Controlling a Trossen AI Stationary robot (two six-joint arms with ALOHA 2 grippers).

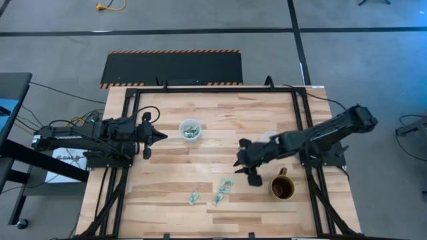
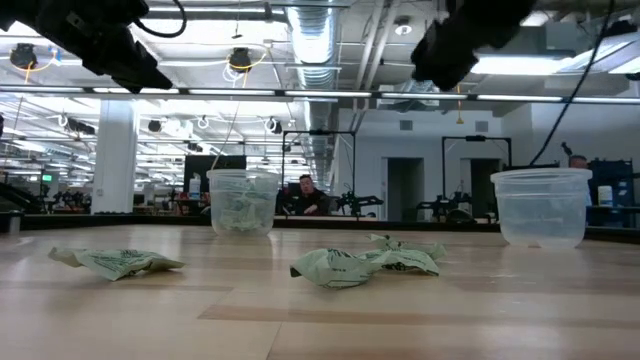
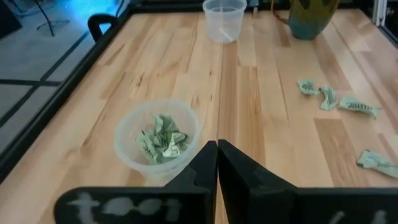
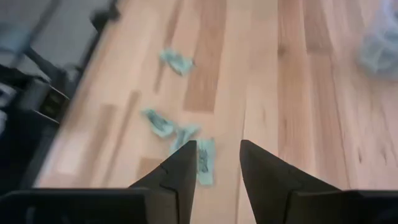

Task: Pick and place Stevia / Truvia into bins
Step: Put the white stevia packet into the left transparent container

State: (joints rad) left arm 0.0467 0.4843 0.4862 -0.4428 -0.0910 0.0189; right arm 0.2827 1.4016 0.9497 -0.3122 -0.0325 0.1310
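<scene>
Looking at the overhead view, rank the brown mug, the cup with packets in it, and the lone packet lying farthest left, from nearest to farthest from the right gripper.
From the right gripper:
1. Brown mug, beside it toward the table's right edge.
2. Lone packet, on the near left.
3. Cup with packets, across the table toward the left arm.

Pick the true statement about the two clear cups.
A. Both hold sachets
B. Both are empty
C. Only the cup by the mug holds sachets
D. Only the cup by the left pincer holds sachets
D: the cup by the left pincer holds green sachets; the far cup looks empty.
</scene>
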